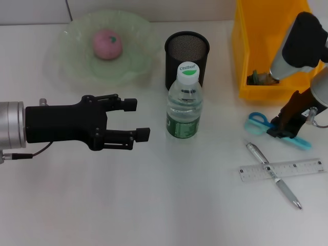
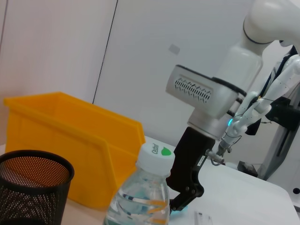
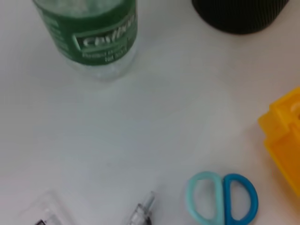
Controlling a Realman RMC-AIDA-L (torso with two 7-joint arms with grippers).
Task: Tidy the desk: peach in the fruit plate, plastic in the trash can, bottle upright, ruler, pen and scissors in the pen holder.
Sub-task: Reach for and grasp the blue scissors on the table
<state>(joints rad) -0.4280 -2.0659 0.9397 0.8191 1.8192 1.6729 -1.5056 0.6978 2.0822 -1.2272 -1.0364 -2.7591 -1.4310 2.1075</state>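
Observation:
The pink peach lies in the pale green fruit plate. The bottle stands upright in front of the black mesh pen holder. My left gripper hovers open to the left of the bottle, holding nothing. My right gripper is low over the blades of the blue scissors, whose handles show in the right wrist view. The silver pen lies across the clear ruler. A crumpled piece of plastic sits in the yellow trash can.
The trash can stands at the back right, close behind my right arm. The left wrist view shows the bottle, the pen holder, the trash can and my right gripper beyond them.

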